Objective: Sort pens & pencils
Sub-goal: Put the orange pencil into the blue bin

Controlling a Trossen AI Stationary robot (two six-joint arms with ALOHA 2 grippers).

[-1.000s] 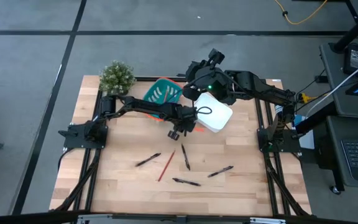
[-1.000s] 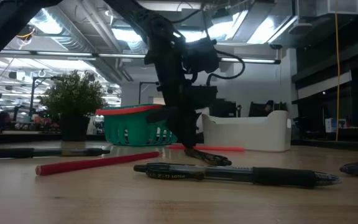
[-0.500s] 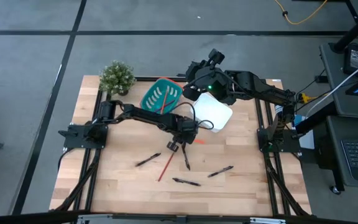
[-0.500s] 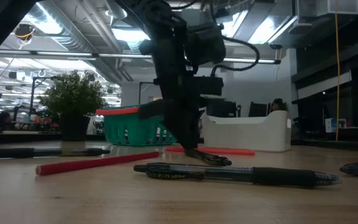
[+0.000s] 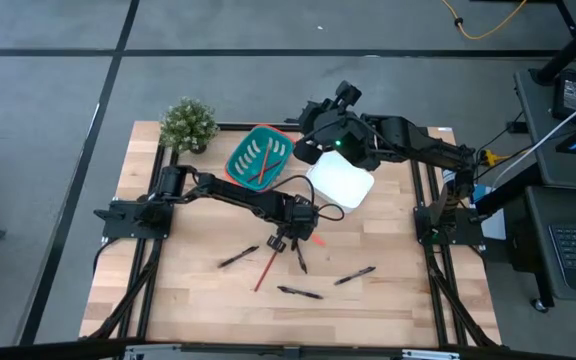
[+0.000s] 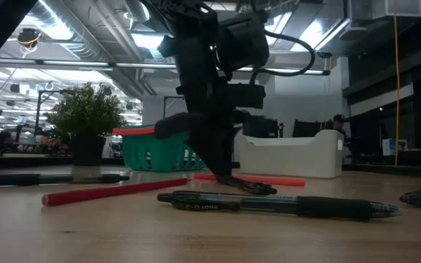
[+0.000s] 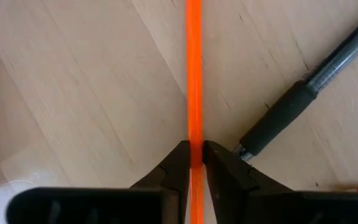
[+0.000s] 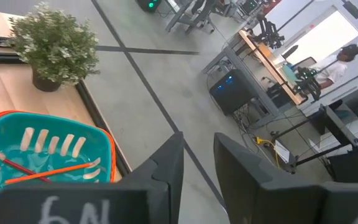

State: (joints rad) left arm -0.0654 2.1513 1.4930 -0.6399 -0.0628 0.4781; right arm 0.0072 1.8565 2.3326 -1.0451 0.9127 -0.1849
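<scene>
On the desk [image 5: 178, 300], pens [image 5: 239, 258] and one pencil [image 5: 266, 268] are scattered at 6 o'clock. At centre, the left hand [image 5: 286, 243] is clamped on a pencil [image 7: 194, 74] lying beside a pen [image 7: 303, 106]. At 1 o'clock, the right hand [image 8: 197, 155] is held apart above the teal basket [image 5: 238, 158].

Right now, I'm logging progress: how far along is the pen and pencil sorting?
Done: two pencils lie in the teal basket. In hand: the left tool pinches a third pencil on the table. Left: one more pencil, four pens. Right tool waits, open, near the basket.
</scene>
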